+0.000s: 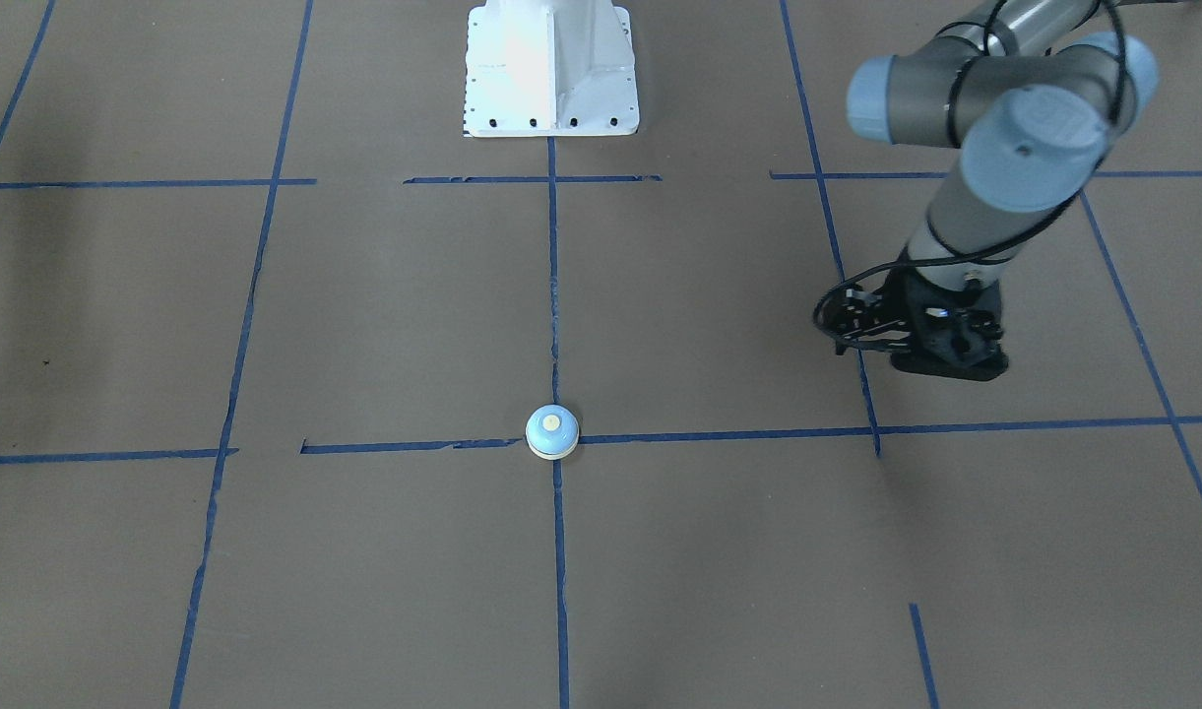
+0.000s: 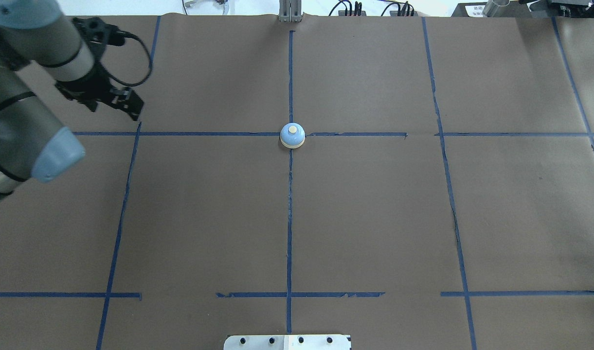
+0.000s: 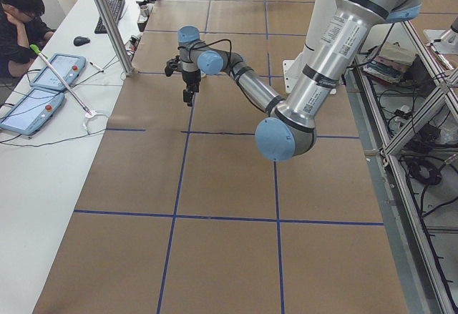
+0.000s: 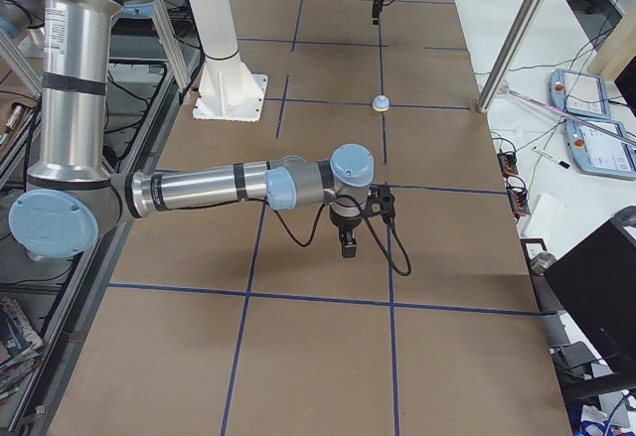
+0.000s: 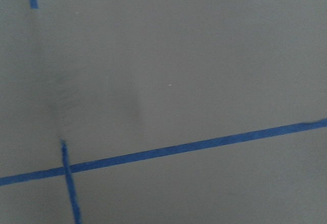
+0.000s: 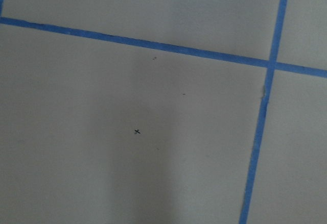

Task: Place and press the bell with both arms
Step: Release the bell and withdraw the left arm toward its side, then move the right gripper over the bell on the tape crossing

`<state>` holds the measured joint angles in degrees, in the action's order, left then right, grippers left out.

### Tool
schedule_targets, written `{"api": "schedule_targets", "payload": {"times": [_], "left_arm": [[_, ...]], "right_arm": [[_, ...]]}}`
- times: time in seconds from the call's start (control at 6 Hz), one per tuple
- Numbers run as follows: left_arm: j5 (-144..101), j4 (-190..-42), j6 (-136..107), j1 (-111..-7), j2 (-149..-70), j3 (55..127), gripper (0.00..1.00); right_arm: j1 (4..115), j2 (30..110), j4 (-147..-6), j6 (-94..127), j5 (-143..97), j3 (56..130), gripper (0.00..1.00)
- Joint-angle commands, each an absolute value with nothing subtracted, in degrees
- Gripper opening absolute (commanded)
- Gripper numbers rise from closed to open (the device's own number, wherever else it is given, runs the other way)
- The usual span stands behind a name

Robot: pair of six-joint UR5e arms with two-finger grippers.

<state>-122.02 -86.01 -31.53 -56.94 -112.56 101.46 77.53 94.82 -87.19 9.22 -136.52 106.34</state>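
Note:
The light-blue bell (image 1: 551, 431) with a cream button stands upright on the centre crossing of the blue tape lines; it also shows in the overhead view (image 2: 292, 135) and the right side view (image 4: 380, 104). My left gripper (image 1: 950, 364) hangs low over the paper far to the bell's side, also in the overhead view (image 2: 133, 112); its jaws are open and empty. My right gripper (image 4: 348, 249) shows only in the two side views, pointing down at the paper well away from the bell. I cannot tell if it is open or shut. Both wrist views show only paper and tape.
The white mounting pedestal (image 1: 551, 69) stands at the robot's edge of the table. Brown paper with a blue tape grid (image 2: 289, 218) covers the table. A seated operator (image 3: 18, 13) and tablets (image 3: 57, 71) are at a side bench beyond the far edge.

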Motion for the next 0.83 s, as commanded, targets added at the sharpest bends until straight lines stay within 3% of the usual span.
{"api": "schedule_targets", "payload": {"times": [0.0,0.33,0.67], "left_arm": [[-127.2,-85.7,-13.7,-69.1,-99.7,106.0,1.00],[-131.2,-85.4,-5.5,-80.5,-92.9,104.6,1.00],[-131.2,-85.3,1.5,-85.3,-84.2,104.6,1.00]], "right_arm": [[68.2,85.4,-87.2,17.6,-136.2,107.6,1.00],[58.3,73.8,-87.6,33.5,-131.9,107.1,1.00],[48.1,64.3,-88.1,47.1,-125.3,105.3,1.00]]}}
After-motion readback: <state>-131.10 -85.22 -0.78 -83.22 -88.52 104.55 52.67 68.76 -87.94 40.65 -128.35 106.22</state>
